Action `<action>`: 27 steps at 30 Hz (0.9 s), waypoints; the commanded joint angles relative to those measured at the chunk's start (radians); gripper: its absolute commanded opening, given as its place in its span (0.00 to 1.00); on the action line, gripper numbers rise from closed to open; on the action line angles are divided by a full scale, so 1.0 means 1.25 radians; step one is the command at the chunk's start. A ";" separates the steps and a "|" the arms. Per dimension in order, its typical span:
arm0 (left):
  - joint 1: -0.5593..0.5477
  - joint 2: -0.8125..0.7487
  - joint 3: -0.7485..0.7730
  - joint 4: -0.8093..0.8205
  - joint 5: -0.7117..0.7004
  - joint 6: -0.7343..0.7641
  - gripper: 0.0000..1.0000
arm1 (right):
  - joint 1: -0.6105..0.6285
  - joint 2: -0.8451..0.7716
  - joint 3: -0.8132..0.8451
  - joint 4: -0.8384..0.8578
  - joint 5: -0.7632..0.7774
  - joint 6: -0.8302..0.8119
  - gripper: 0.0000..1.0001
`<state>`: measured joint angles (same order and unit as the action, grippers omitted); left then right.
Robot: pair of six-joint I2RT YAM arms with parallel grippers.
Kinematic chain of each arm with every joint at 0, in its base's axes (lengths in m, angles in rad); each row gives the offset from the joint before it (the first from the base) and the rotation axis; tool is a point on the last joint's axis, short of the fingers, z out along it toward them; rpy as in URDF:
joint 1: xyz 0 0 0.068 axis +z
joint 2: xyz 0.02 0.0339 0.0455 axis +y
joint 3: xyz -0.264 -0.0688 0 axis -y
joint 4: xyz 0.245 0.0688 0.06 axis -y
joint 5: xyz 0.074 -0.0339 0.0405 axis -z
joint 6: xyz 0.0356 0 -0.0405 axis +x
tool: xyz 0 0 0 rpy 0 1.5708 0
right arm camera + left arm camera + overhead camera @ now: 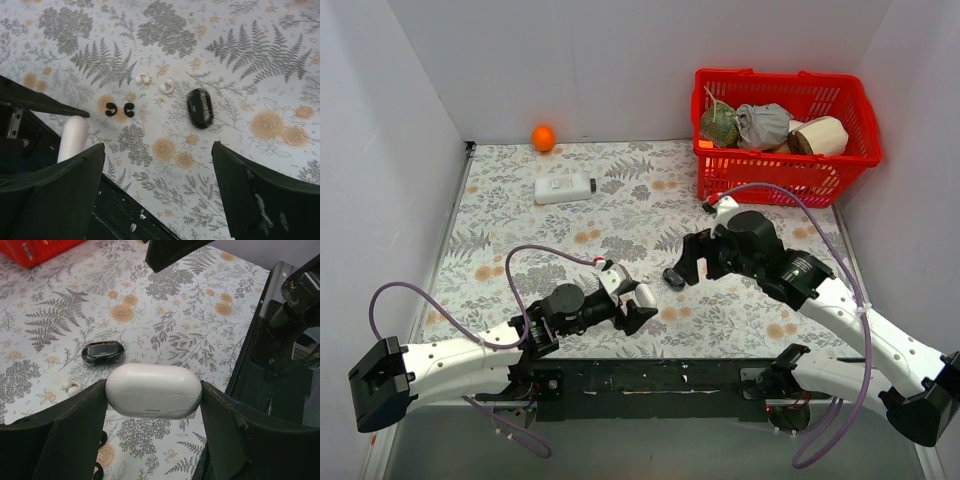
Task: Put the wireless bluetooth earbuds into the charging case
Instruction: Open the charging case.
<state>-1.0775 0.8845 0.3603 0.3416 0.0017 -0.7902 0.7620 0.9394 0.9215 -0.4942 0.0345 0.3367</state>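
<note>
My left gripper (pixel 633 301) (pixel 155 388) is shut on a closed white charging case (pixel 646 296) (pixel 150 386) and holds it by its two ends above the floral table. The case also shows in the right wrist view (pixel 73 138). Two tiny black earbuds (pixel 111 109) (pixel 129 110) lie side by side on the table just beyond it. A black oval case (pixel 673 277) (pixel 103 351) (pixel 200 108) lies near them. My right gripper (pixel 693 267) (pixel 157 147) is open and empty above the table, just on the near side of the black oval case.
Two small white curled pieces (pixel 143 78) (pixel 167 85) lie beyond the earbuds. A red basket (pixel 785 168) with several items stands at the back right. A white bottle (pixel 564 188) and an orange (pixel 543 137) are at the back left. The black base plate (pixel 650 375) runs along the near edge.
</note>
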 commanded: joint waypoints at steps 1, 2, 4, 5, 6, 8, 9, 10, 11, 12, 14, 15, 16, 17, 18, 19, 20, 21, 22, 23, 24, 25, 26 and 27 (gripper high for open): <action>-0.003 -0.063 -0.059 0.105 0.056 0.068 0.00 | 0.053 0.050 0.080 0.042 -0.087 -0.008 0.95; -0.003 -0.071 -0.066 0.116 0.065 0.073 0.00 | 0.066 0.063 0.084 0.048 -0.090 -0.003 0.95; -0.003 -0.076 -0.080 0.140 0.061 0.079 0.00 | 0.078 0.078 0.091 0.052 -0.096 -0.001 0.95; -0.003 -0.074 -0.077 0.139 0.059 0.086 0.00 | 0.090 0.089 0.091 0.055 -0.095 -0.001 0.95; -0.003 -0.073 -0.075 0.135 0.060 0.090 0.00 | 0.095 0.095 0.091 0.057 -0.098 0.002 0.94; -0.003 -0.063 -0.064 0.124 0.065 0.106 0.00 | 0.114 0.107 0.091 0.065 -0.102 0.003 0.93; -0.003 -0.061 -0.060 0.121 0.064 0.109 0.00 | 0.122 0.111 0.091 0.069 -0.102 0.002 0.93; -0.003 -0.057 -0.051 0.115 0.065 0.114 0.00 | 0.129 0.115 0.092 0.071 -0.101 0.001 0.93; -0.003 -0.056 -0.049 0.110 0.062 0.122 0.00 | 0.141 0.119 0.092 0.080 -0.100 0.001 0.93; -0.003 -0.056 -0.047 0.107 0.058 0.124 0.00 | 0.146 0.122 0.094 0.082 -0.101 0.001 0.93; -0.003 -0.056 -0.042 0.103 0.053 0.131 0.00 | 0.161 0.131 0.099 0.086 -0.102 0.001 0.92; -0.003 -0.056 -0.040 0.103 0.049 0.135 0.00 | 0.165 0.136 0.100 0.085 -0.102 0.002 0.92; -0.003 -0.056 -0.040 0.103 0.045 0.136 0.00 | 0.171 0.143 0.102 0.086 -0.102 0.003 0.93; -0.003 -0.055 -0.038 0.100 0.045 0.138 0.00 | 0.173 0.146 0.103 0.087 -0.104 0.003 0.92; -0.003 -0.053 -0.039 0.100 0.044 0.139 0.00 | 0.176 0.148 0.103 0.087 -0.101 0.004 0.92; -0.003 -0.055 -0.039 0.100 0.043 0.139 0.00 | 0.178 0.157 0.105 0.087 -0.100 0.006 0.92; -0.003 -0.053 -0.038 0.100 0.043 0.139 0.00 | 0.179 0.160 0.105 0.084 -0.099 0.006 0.92; -0.003 -0.055 -0.037 0.101 0.043 0.140 0.00 | 0.181 0.164 0.105 0.081 -0.098 0.006 0.92; -0.003 -0.055 -0.037 0.101 0.042 0.139 0.00 | 0.181 0.170 0.103 0.074 -0.094 0.008 0.92; -0.003 -0.056 -0.037 0.101 0.043 0.139 0.00 | 0.181 0.173 0.103 0.071 -0.088 0.008 0.91; -0.003 -0.056 -0.035 0.100 0.043 0.139 0.00 | 0.181 0.173 0.101 0.069 -0.085 0.009 0.91; -0.003 -0.057 -0.035 0.100 0.044 0.139 0.00 | 0.181 0.173 0.100 0.067 -0.082 0.010 0.91; -0.003 -0.057 -0.034 0.096 0.044 0.139 0.00 | 0.181 0.173 0.100 0.065 -0.074 0.012 0.91; -0.003 -0.058 -0.033 0.095 0.044 0.139 0.00 | 0.181 0.171 0.096 0.065 -0.072 0.012 0.91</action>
<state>-1.0775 0.8219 0.2771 0.4561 0.0673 -0.6346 0.9833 1.1595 1.0046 -0.4320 -0.0772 0.3420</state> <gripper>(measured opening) 0.681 0.915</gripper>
